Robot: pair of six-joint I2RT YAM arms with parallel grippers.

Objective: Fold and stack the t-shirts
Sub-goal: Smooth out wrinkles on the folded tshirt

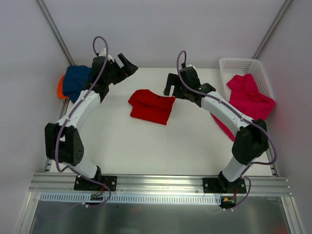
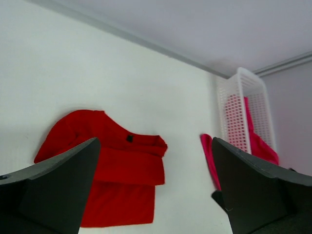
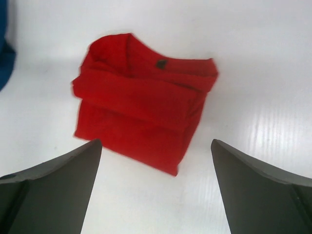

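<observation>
The folded red t-shirt (image 1: pixel 151 106) is lying on the bench (image 1: pixel 146 151) between the arms, long axis running left to right. The right gripper (image 1: pixel 173 90) is hovering by its right end, nearer than the left gripper (image 1: pixel 129 63). Both are gaping wide, empty.

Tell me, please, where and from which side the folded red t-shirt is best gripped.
Probably the red t-shirt is best pinched at its thick layered edge, on the left in the right wrist view, coming down from above: there the folds stack, whereas the thin lower flap would likely pull open.
</observation>
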